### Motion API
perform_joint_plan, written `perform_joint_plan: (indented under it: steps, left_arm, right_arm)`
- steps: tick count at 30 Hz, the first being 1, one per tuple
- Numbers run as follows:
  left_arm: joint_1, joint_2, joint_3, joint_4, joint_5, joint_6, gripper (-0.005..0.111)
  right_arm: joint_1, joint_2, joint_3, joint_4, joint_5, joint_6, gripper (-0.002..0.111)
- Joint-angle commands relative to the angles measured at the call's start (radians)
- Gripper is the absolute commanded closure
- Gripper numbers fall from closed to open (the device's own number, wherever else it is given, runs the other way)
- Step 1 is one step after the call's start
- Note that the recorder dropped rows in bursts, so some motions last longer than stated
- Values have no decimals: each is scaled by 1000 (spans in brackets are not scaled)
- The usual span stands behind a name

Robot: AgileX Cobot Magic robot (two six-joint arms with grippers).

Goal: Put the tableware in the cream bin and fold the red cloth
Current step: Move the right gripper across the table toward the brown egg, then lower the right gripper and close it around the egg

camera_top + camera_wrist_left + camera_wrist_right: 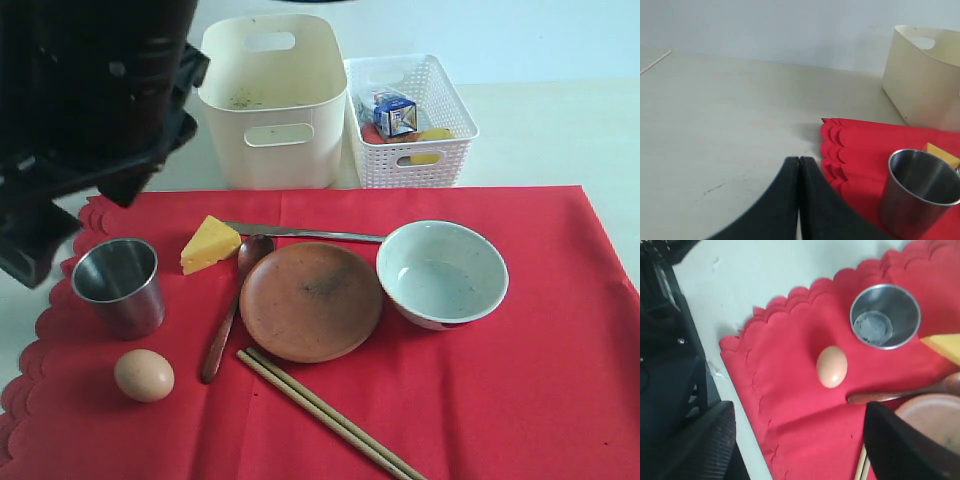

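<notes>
red cloth point(520, 380) lay flat, edge scalloped | steel cup point(118, 285) stood shiny, tapered | cream bin point(270, 150) was smooth, round-cornered | left gripper point(798, 161) pressed together | right gripper point(797, 412) spread, empty

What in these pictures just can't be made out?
Exterior view: the chopsticks run off the bottom edge.
Exterior view: the white basket has walls that hide most of its contents.
Right wrist view: the right claw covers much of the brown plate.
Left wrist view: the steel cup has its base cut off below.
</notes>
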Motion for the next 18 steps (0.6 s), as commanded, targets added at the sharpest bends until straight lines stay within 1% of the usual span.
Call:
perform_joint_plan:
  steps: [1, 5, 13, 18]
  left_arm:
    - [-6, -6, 3, -1, -3, -2, 106]
    - [-6, -6, 3, -1, -3, -2, 106]
    - [-6, -6, 3, -1, -3, -2, 106]
    - [-6, -6, 3, -1, -3, -2, 106]
  right_arm:
    - [1, -1, 76, -4, -3, 6, 41]
    - [1, 6, 120, 0, -3, 6, 41]
    - [1, 104, 122, 44, -3, -2, 41]
    - [1, 169, 122, 42, -50, -29, 41]
